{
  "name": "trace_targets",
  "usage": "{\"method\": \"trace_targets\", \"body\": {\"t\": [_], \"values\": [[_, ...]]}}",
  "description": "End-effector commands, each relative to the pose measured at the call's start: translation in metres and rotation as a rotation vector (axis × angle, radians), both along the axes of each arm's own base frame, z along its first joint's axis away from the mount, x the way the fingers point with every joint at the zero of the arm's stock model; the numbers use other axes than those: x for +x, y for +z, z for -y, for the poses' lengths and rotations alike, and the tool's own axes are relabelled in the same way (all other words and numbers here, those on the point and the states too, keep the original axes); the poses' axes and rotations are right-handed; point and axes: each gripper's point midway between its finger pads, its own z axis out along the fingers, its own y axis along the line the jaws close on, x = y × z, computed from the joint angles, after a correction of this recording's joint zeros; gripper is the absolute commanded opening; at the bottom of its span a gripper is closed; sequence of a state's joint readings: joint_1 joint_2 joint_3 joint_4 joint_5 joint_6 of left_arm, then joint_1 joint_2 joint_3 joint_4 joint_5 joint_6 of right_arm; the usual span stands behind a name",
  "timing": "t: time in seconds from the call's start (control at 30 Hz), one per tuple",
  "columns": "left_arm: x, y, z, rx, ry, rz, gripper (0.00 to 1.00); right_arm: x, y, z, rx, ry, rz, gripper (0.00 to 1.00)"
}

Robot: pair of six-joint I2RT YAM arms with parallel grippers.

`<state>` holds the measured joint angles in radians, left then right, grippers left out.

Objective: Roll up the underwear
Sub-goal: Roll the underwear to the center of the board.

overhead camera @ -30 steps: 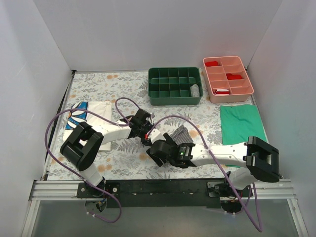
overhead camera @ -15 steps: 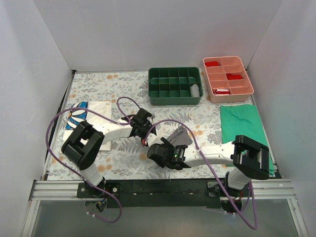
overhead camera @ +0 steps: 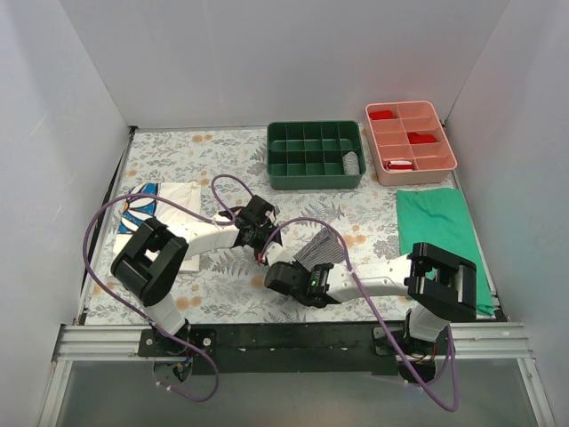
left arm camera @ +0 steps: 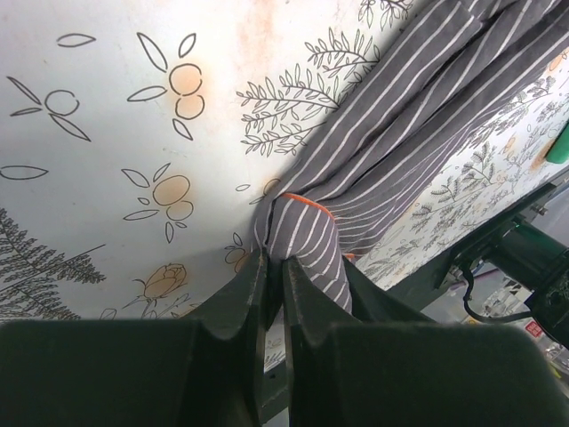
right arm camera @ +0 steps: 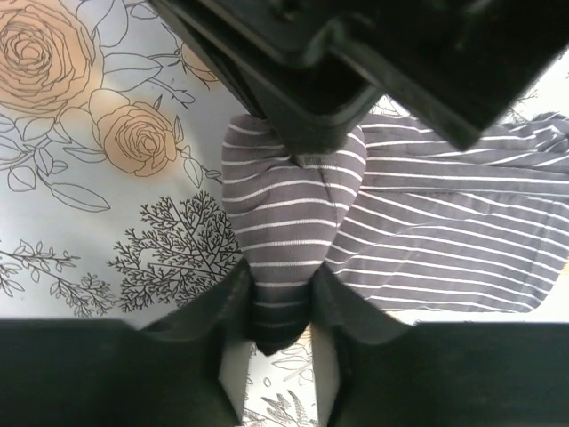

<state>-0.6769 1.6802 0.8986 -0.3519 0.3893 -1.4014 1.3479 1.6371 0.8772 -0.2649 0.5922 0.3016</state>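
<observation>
The underwear (overhead camera: 320, 247), grey with thin white stripes, lies mid-table, its left end bunched into a small roll. In the left wrist view my left gripper (left arm camera: 276, 264) is shut on that rolled end of the underwear (left arm camera: 400, 116), where an orange trim shows. In the right wrist view my right gripper (right arm camera: 281, 298) is shut on the near tip of the same roll of underwear (right arm camera: 284, 213), the left gripper (right arm camera: 307, 142) facing it from above. From the top, the left gripper (overhead camera: 264, 247) and right gripper (overhead camera: 281, 269) meet at the roll.
A green compartment tray (overhead camera: 316, 132) stands at the back, with a striped roll (overhead camera: 352, 163) in one cell. A pink tray (overhead camera: 411, 173) with red items is beside it. A green cloth (overhead camera: 434, 222) lies right, a blue-printed white cloth (overhead camera: 158, 206) left.
My right gripper's jaws have come together onto the roll's near tip. The right arm has folded in toward the table's middle. The left gripper has stayed shut on the cloth.
</observation>
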Motion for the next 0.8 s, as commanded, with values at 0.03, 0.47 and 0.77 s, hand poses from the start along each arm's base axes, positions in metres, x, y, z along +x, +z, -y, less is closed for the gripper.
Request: {"method": "trace_targets", "body": {"t": [0.03,0.47,0.77], "values": [[-0.004,-0.001,-0.003,0.024,-0.013,0.006,0.0,-0.004,-0.005,0.004,0.079,-0.067,-0.045,0.14],[0.017,0.033,-0.005,-0.02,0.097,0.145,0.53,-0.02,-0.001,0.012,0.455,-0.104,-0.276,0.06],[0.029,0.064,-0.018,-0.049,0.211,0.274,0.62,-0.025,-0.004,0.023,0.605,-0.105,-0.391,0.06]]}}
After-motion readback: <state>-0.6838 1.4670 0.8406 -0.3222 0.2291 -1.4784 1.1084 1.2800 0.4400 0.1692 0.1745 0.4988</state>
